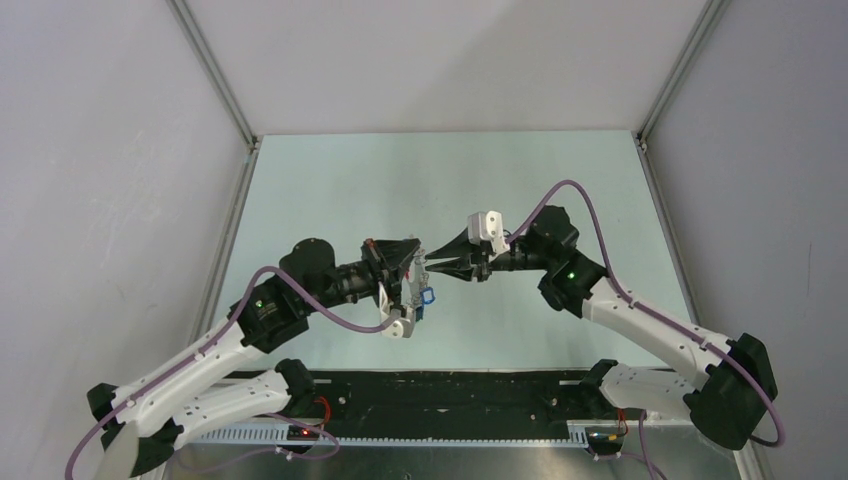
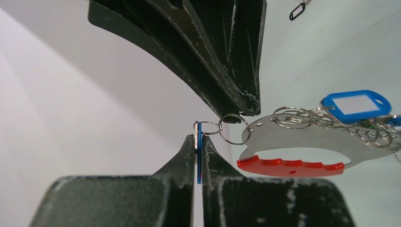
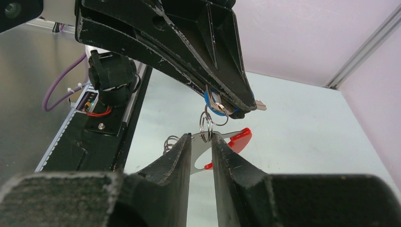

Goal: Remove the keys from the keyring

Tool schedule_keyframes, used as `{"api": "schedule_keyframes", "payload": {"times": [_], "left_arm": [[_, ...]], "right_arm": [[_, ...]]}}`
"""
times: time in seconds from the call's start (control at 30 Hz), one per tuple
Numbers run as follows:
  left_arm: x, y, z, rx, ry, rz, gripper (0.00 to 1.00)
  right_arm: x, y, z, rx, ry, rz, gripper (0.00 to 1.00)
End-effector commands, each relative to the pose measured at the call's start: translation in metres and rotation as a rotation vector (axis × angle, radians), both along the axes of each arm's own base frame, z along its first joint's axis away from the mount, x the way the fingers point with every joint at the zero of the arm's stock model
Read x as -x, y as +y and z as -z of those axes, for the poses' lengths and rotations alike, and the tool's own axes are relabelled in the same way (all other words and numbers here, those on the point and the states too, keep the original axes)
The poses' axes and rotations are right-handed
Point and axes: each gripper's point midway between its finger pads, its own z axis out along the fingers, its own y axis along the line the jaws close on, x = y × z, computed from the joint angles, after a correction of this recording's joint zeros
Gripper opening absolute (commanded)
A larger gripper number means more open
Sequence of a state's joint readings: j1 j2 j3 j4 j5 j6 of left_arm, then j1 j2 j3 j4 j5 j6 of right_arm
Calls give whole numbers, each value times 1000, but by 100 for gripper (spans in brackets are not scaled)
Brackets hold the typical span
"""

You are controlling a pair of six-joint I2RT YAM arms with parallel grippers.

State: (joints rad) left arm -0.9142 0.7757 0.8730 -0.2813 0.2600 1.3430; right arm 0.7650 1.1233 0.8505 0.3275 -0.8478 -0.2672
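Steel and red plastic hang over the middle of the table (image 1: 330, 190): the right gripper (image 3: 202, 140) is closing on the flat metal part of the keyring (image 2: 302, 140), and the left gripper (image 2: 198, 143) pinches one blue-tagged key (image 2: 199, 165) edge-on. That key looks linked on through a small split ring (image 2: 234, 128), and other tagged keys (image 2: 355, 104) dangle from the bunch, so I judge none freed. Open room lies far, left and right; the table edges are well apart.

Left arm (image 1: 300, 285) and right arm (image 1: 560, 262) meet, only the left jaws clamped.
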Motion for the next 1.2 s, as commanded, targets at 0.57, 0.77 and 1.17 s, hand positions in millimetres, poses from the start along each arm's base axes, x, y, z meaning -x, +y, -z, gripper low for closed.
{"api": "schedule_keyframes", "payload": {"times": [0.57,0.77,1.17], "left_arm": [[9,1,-48,114,-66,27,0],[10,0,-48,117,-61,34,0],[8,-2,-46,107,-62,35,0]], "right_arm": [[14,4,-12,-44,-47,-80,15],[16,5,-16,-59,-53,-88,1],[24,4,-25,-83,42,-119,0]]}}
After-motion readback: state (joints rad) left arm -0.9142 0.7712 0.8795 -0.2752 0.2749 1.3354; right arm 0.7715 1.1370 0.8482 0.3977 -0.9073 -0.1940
